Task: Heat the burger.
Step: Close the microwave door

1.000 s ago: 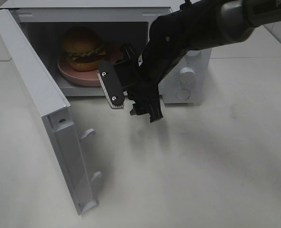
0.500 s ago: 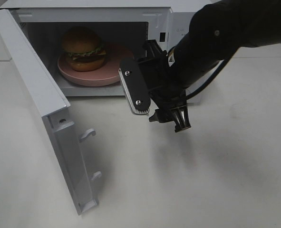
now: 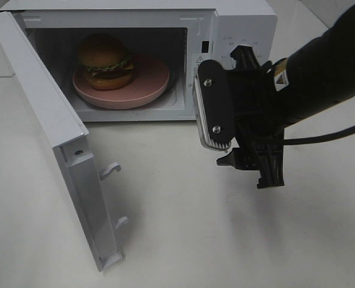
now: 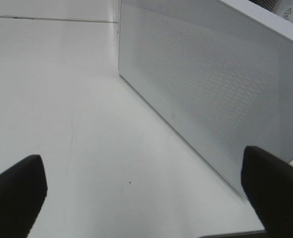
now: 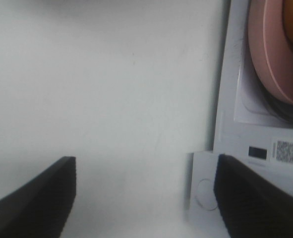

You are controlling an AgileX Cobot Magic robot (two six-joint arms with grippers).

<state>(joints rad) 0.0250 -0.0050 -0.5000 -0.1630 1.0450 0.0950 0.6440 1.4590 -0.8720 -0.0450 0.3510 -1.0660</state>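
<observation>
The burger [image 3: 105, 57] sits on the pink plate [image 3: 150, 84] inside the microwave [image 3: 243, 24], toward 10 o'clock in the high view, so loading looks done. What I judge is left is shutting the door [image 3: 45, 114], which stands swung out toward 7 o'clock, and setting the controls. The right gripper [image 3: 243, 161] hangs at 4 o'clock from the burger, before the control panel, jaws spread wide, holding and touching nothing; the left gripper [image 4: 141, 193] is likewise wide and empty beside the outer face of the oven's open door.
</observation>
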